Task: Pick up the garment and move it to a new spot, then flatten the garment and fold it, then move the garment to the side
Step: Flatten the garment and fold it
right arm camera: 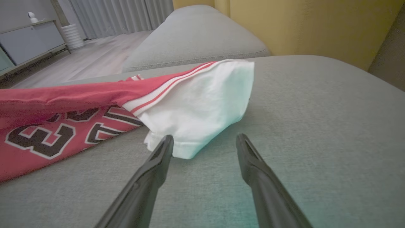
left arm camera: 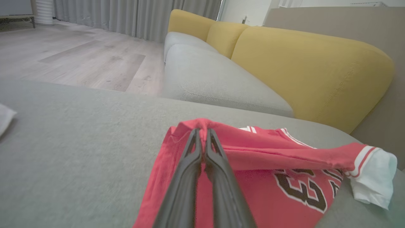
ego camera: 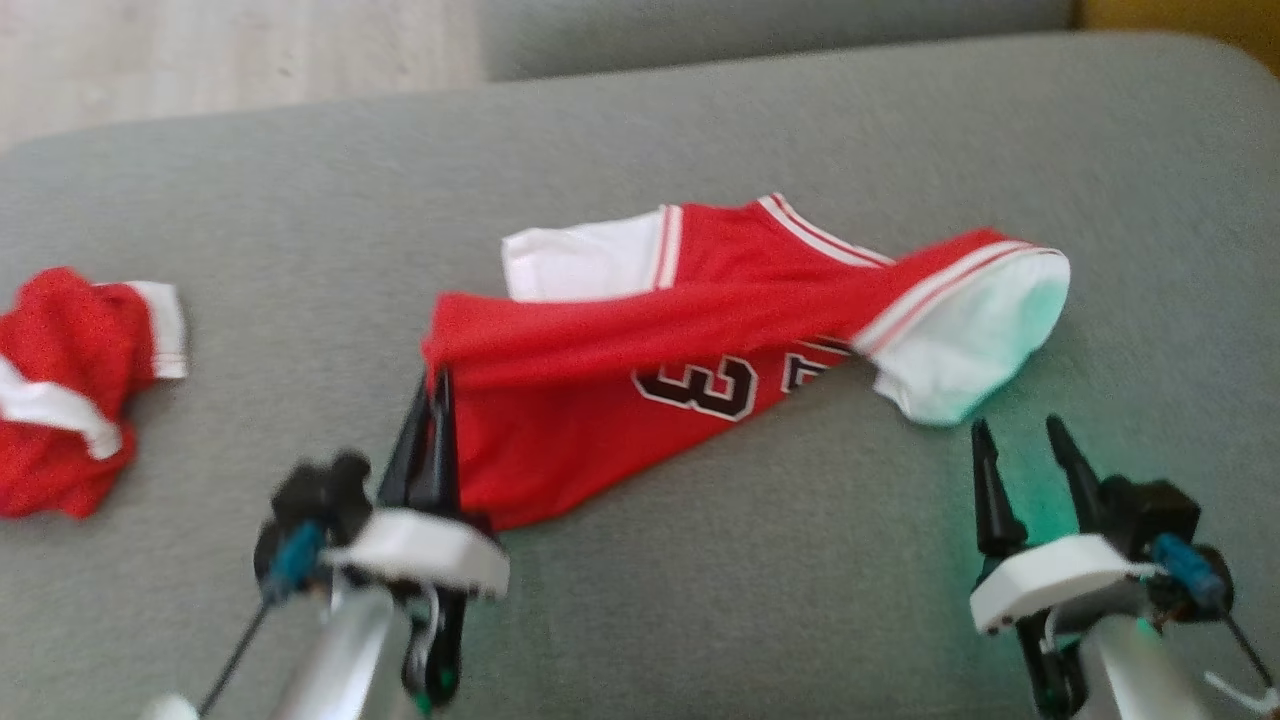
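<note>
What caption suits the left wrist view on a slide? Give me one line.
The left claw pinches a raised fold of the red jersey on the grey cushion, yellow backrest behind.

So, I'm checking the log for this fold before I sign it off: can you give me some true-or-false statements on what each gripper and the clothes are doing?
1. The left gripper is shut on an edge of the red jersey. True.
2. The right gripper grips the white sleeve. False: its fingers stand open near the sleeve's hem, gripping nothing.
3. The jersey lies flat and smooth on the grey cushion. False: it is bunched, with a raised ridge running from the left gripper toward the sleeve.
4. A second red garment lies crumpled to the robot's left of the jersey. True.
</note>
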`<state>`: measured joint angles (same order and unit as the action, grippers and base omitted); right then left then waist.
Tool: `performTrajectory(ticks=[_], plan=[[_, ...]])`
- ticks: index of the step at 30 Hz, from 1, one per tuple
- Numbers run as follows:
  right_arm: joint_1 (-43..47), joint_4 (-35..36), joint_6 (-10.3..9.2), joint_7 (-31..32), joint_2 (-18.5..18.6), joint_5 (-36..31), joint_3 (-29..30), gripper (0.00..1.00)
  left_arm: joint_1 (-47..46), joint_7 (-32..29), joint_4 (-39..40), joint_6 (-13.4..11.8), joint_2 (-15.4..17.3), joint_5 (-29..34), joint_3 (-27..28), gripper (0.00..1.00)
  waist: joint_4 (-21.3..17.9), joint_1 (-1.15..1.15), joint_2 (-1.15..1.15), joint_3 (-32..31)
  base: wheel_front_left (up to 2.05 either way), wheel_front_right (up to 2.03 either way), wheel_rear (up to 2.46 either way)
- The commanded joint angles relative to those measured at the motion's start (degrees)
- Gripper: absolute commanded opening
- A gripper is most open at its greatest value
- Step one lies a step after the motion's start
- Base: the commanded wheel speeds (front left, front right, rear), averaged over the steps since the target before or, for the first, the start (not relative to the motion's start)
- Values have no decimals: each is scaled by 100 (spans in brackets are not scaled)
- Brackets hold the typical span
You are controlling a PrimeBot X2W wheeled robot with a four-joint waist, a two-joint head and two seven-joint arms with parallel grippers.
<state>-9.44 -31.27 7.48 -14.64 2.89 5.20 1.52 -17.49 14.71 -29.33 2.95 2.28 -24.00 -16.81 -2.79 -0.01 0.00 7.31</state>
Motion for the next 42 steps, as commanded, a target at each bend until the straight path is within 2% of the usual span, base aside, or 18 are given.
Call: performTrajectory(ticks=[1, 5, 10, 16, 17, 18, 19, 30, 31, 32, 33, 38, 41, 42], plan=[[-92, 149, 1, -36, 0, 40, -176, 100, 32, 29, 186, -32, 60, 30, 179, 0, 283, 1, 0, -278, 0, 0, 0], [13, 96, 1, -36, -1, 154, -317, 100, 486, 29, 141, -120, 60, 141, 376, 0, 406, 1, 0, -400, 0, 0, 0], [12, 44, 1, -36, -1, 231, -440, 100, 783, 29, -30, -148, 60, 368, 778, 0, 373, 1, 0, -389, 0, 0, 0], [2, -143, 1, -36, -1, 123, -331, 100, 890, 29, -63, -155, 60, 410, 945, 0, 337, 1, 0, -295, 0, 0, 0], [11, -189, 1, -36, 0, 113, -312, 100, 900, 29, -49, -173, 60, 418, 958, 27, 335, 1, 0, -276, 0, 0, 0], [17, -224, 1, -36, 6, 119, -307, 100, 906, 29, -30, -188, 60, 444, 962, 74, 334, 1, 0, -248, 0, 0, 0], [23, -246, 1, -36, 20, 130, -320, 100, 909, 29, -5, -202, 60, 472, 963, 100, 333, 1, 0, -221, 0, 0, 0], [-87, 31, 1, -36, 111, 570, -560, 100, 1032, 29, 439, -321, 60, 701, 931, 100, 327, 1, 0, -69, 0, 0, 0], [-108, 21, 1, -36, 111, 603, -577, 75, 1041, 29, 459, -325, 60, 703, 920, 100, 333, 1, 0, -62, 0, 0, 0], [-148, 60, 1, -36, 120, 625, -629, 31, 1045, 29, 473, -329, 60, 702, 906, 100, 343, 1, 0, -55, 0, 0, 0], [-193, 140, 1, -36, 127, 670, -670, 0, 1044, 29, 488, -331, 60, 701, 888, 100, 360, 1, 0, -44, 0, 0, 0], [-633, 628, 1, -36, 179, 890, -1116, 0, 1032, 29, 570, -321, 60, 688, 807, 100, 461, 1, 0, 34, 0, 0, 0], [-1118, 436, 1, -36, 194, 839, -1349, 0, 1011, 29, 541, -304, 60, 657, 690, 100, 627, 1, 0, 71, 0, 0, 0], [-1298, 292, 1, -36, 185, 794, -1406, 42, 1004, 29, 524, -298, 60, 639, 624, 100, 704, 1, 0, 82, 0, 0, 0]])
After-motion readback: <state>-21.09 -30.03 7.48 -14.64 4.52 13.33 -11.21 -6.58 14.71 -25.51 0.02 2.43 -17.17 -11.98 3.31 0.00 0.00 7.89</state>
